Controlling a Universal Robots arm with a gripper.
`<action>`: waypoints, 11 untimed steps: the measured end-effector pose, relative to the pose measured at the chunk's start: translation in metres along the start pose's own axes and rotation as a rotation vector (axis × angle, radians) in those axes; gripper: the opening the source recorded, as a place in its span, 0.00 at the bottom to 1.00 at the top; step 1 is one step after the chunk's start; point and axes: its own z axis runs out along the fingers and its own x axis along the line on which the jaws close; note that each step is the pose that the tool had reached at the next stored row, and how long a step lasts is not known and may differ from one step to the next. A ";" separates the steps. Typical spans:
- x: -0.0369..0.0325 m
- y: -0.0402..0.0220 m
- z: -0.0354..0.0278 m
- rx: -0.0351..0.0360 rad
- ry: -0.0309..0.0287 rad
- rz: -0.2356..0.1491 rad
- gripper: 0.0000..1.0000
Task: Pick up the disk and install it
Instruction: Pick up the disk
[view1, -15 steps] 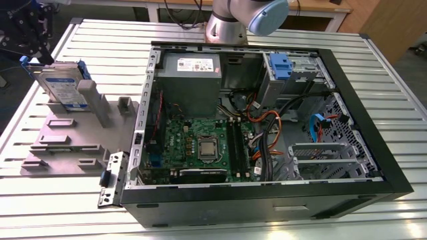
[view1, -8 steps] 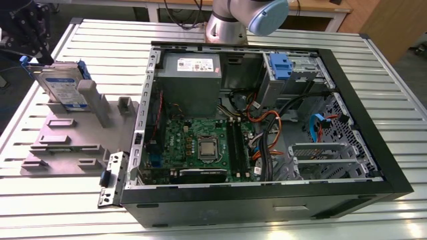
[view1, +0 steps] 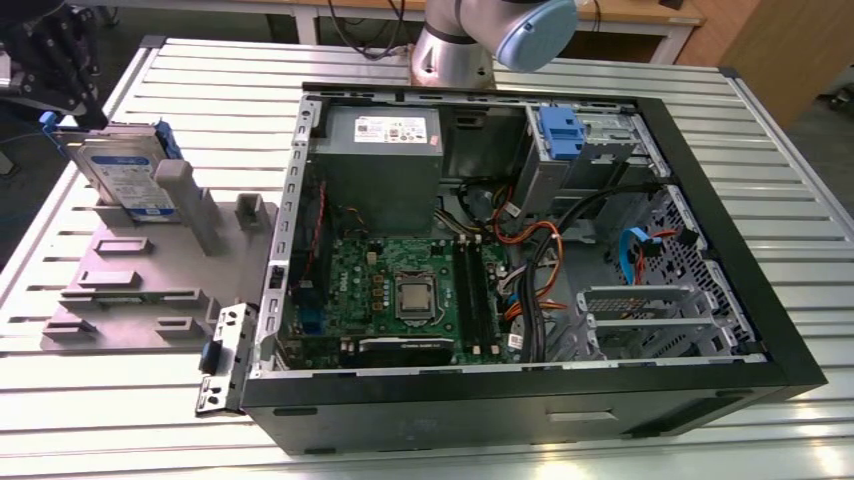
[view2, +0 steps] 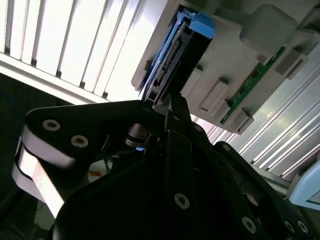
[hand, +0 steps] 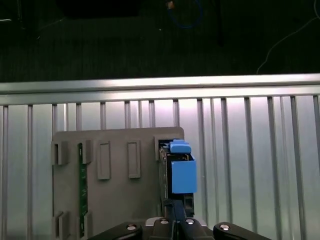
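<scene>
Your claw (hand: 174, 205) is right at the blue-plastic-framed edge of the flat silver disk (view1: 123, 175), can't tell if it's clamped.

The flat rectangular silver metal hard drive (view1: 123, 178), framed by a bright blue plastic carrier, stands on edge in a slot of the grey plastic holder plate (view1: 134, 270). The plate lies on the ribbed metal tabletop (view1: 214, 80), to the exterior view's left of the open black computer case (view1: 534, 400). The drive's white-and-blue label faces the exterior camera. In both wrist views the drive is seen edge-on, dark and narrow, with a blue carrier tab at its end.
</scene>
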 end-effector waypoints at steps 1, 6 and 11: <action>-0.0003 -0.0002 0.0000 -0.0002 0.0000 -0.002 0.11; -0.0035 -0.0011 0.0003 -0.0005 0.0002 -0.009 0.11; -0.0053 -0.0024 0.0006 -0.0007 0.0002 -0.015 0.11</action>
